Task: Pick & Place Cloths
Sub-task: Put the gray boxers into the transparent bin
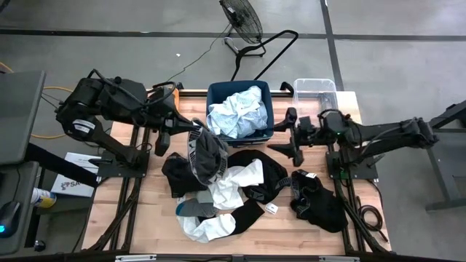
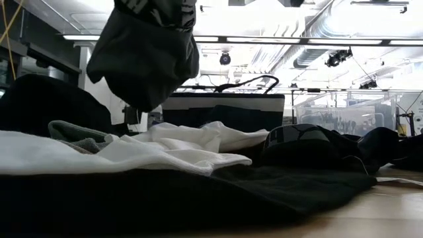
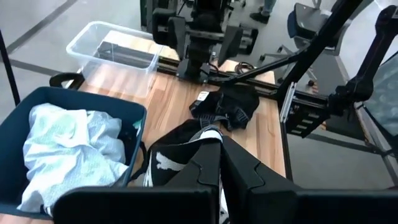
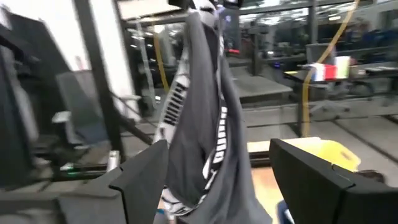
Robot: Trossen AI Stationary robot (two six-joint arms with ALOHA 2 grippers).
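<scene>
My left gripper [image 1: 191,131] is shut on a dark grey garment with white lettering [image 1: 207,155], over the table's middle, just near of the navy bin. In the low view the garment [image 2: 145,53] hangs above the pile. The other cloths lie heaped on the table: black pieces [image 1: 251,191], white ones [image 1: 233,185], a grey-green sock [image 1: 191,209] and a black bundle [image 1: 319,200]. My right gripper [image 1: 291,138] is moving, open, to the right of the hanging garment. In its wrist view its fingers [image 4: 143,180] stand apart in front of the garment [image 4: 205,124]. My left gripper [image 3: 219,186] pinches the dark grey garment at its upper end [image 4: 202,18] between the two shut fingers, from above. The garment hangs below the fingers in slack folds, lifted clear of the pile. How many layers it grips, I cannot tell.
A navy bin [image 1: 213,93] at the table's far edge holds pale blue and white cloth [image 1: 237,113]. A clear plastic bin [image 1: 314,91] stands to its right. A fan [image 1: 242,18] stands on the floor beyond the table. Bare wood shows at the near right [image 1: 280,225].
</scene>
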